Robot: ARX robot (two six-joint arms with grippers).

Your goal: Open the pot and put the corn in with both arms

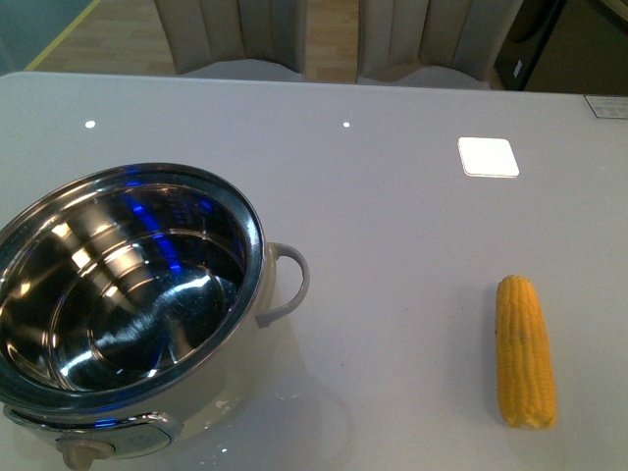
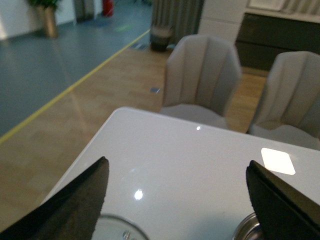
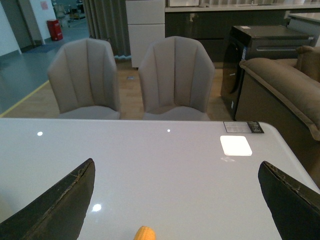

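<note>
**A:** How far along is the job?

**B:** The pot [image 1: 118, 294] stands at the near left of the desk [image 1: 392, 216] with no lid on it and its steel inside bare, so I judge the opening done. The corn [image 1: 524, 353] lies flat on the desk well to the right of the pot, apart from it, not yet picked up.

**A:** And the arms?

**B:** The left pincer [image 2: 176, 163] is spread wide with nothing between its fingers. The right pincer [image 3: 177, 162] is spread and empty too, and the cob's tip peeps into its wrist view. What is left: grasp the corn, carry it across, let it go inside the pot.

**A:** Where is the lid?

**B:** A round, clear-edged thing [image 2: 116, 231] shows near the left pincer. It may be the lid; I cannot tell.

**A:** And the surroundings?

**B:** The desk is glossy pale grey, with small light glints and one bright white square [image 1: 488, 157]. Behind it are two beige chairs [image 3: 176, 75], a wood floor with a yellow line [image 2: 75, 85], and a brown sofa [image 3: 280, 85] to the right.
</note>
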